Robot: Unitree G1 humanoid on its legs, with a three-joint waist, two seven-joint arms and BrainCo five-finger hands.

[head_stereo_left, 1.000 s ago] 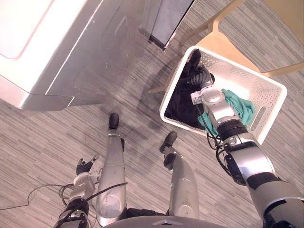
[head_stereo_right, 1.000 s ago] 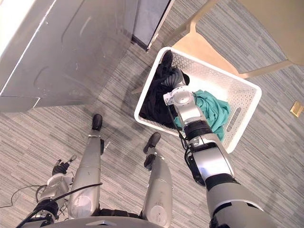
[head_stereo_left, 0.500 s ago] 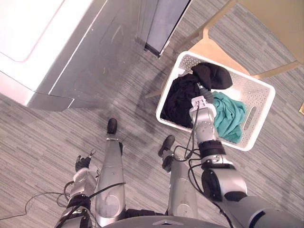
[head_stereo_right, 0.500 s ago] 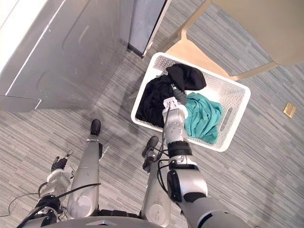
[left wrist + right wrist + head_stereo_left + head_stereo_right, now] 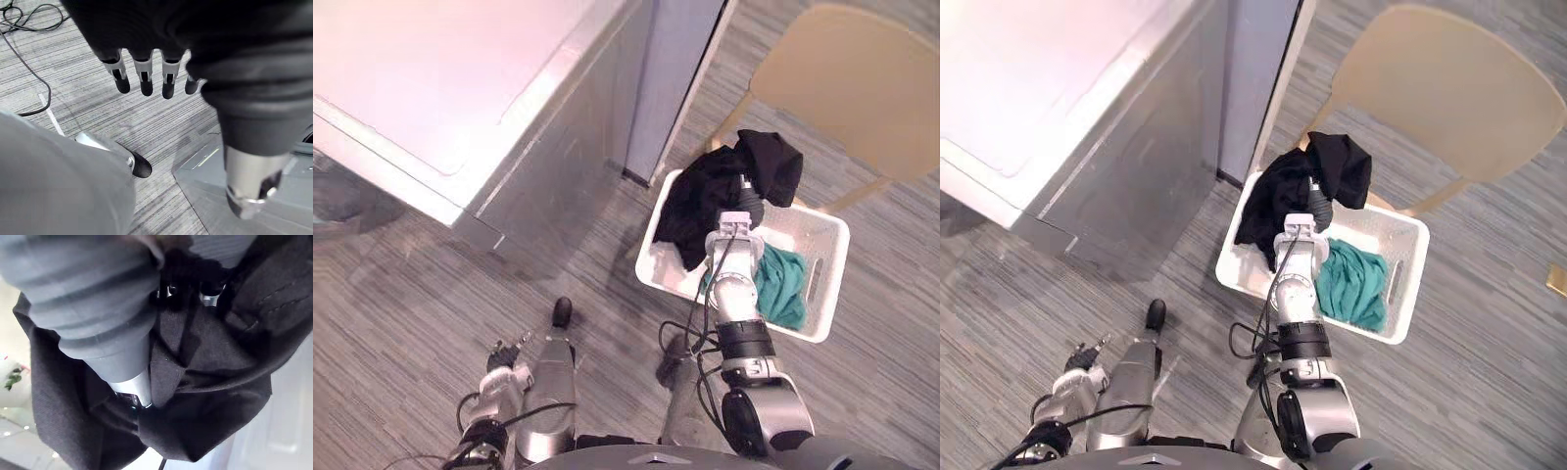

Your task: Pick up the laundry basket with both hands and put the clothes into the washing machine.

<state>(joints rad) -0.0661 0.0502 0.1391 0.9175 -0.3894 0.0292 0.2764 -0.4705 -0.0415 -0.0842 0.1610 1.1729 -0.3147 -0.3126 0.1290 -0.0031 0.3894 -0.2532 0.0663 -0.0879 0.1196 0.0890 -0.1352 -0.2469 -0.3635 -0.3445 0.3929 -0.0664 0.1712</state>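
My right hand [image 5: 745,204] is raised over the white laundry basket [image 5: 656,266] and is shut on a black garment [image 5: 715,191]. In the right wrist view my fingers and thumb [image 5: 131,384] are curled into its dark folds [image 5: 215,362]. The cloth hangs from my hand and drapes over the basket's far left part. A teal garment [image 5: 781,286] lies in the basket's near right part. The basket stands on the floor beside the washing machine [image 5: 460,88]. My left hand [image 5: 505,354] hangs low at my left side, its fingers [image 5: 142,78] straight over the carpet, holding nothing.
A grey upright panel [image 5: 677,78] stands behind the washing machine. A tan chair [image 5: 847,83] is just behind the basket. Striped grey carpet [image 5: 401,294] covers the floor.
My right hand has risen out of the basket with the black garment, which now hangs above the rim. The camera has moved, so the whole scene has shifted. My left hand stays low.
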